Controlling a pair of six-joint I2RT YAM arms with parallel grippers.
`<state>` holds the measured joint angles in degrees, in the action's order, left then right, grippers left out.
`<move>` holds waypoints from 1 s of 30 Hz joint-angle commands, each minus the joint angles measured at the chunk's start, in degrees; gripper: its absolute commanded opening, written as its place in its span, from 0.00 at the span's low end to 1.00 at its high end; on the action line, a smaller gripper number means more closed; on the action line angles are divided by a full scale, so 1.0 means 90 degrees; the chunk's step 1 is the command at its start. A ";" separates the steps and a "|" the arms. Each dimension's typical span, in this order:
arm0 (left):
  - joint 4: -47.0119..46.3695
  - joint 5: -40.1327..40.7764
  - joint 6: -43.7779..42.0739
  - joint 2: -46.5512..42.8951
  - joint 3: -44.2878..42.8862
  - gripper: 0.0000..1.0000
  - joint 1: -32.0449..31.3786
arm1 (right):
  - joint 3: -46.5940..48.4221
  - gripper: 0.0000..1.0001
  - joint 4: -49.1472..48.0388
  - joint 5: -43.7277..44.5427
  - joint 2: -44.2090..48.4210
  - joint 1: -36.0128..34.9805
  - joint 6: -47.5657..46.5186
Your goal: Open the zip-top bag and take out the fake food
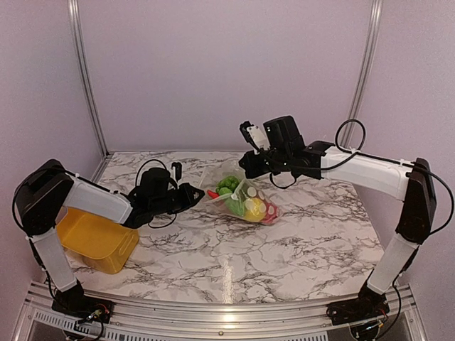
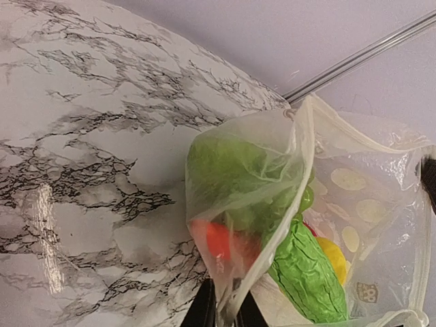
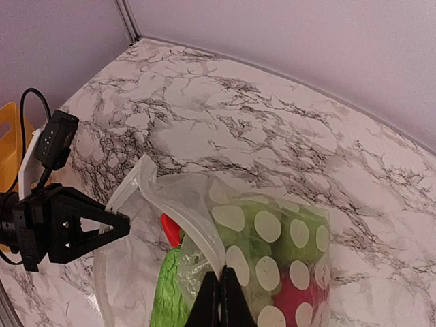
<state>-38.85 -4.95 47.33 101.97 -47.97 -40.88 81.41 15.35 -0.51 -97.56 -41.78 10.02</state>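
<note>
Jaws of the right gripper (image 3: 219, 301) are pressed together on one lip of the zip-top bag (image 3: 272, 238). Jaws of the left gripper (image 2: 221, 310) are drawn close on the opposite lip, with thin film passing between them. The mouth gapes between the two grips.

The bag lies mid-width on the surface (image 1: 298, 263), nearer its far edge. The fake food (image 2: 306, 272) (green, red and yellow pieces) is inside. A yellow basket (image 1: 96, 241) stands at the near left corner.

Handling, as judged:
- The film is thin, floppy and probably slippery.
- Grip at the thicker zip ridge, not the bare film.
- The loose contents are light but can shift and roll.
</note>
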 commanded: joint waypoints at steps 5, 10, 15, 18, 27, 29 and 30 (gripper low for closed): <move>0.0388 -0.0069 -0.0194 0.0051 0.0076 0.21 0.0333 | -0.0361 0.00 -0.0431 -0.0573 0.0224 0.0156 -0.0046; -0.0238 -0.0697 -0.0861 -0.0408 0.0375 0.57 0.0269 | -0.0390 0.00 -0.0773 -0.1447 -0.0116 0.0118 0.0095; -0.0059 -0.0613 -0.0961 -0.0792 0.0467 0.61 0.0161 | -0.0318 0.00 -0.1032 -0.1696 -0.0464 -0.0014 0.0237; -0.0247 -0.0504 -0.0726 -0.0876 0.0581 0.61 0.0023 | -0.0230 0.00 -0.1076 -0.1732 -0.0613 -0.0099 0.0254; -0.0315 -0.0682 0.0044 -0.0123 0.0132 0.53 -0.0162 | -0.0163 0.00 -0.1198 -0.1773 -0.0709 -0.0156 0.0312; -0.0165 -0.0645 0.0243 0.0035 0.0024 0.51 -0.0168 | -0.0182 0.00 -0.1210 -0.1737 -0.0703 -0.0161 0.0312; -0.0157 -0.0647 0.0352 0.0128 -0.0003 0.50 -0.0181 | -0.0187 0.00 -0.1229 -0.1728 -0.0698 -0.0156 0.0320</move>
<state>-41.65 -10.52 46.63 100.20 -45.54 -42.26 77.78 6.02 -16.03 -104.03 -42.89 12.23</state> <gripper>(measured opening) 0.511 0.004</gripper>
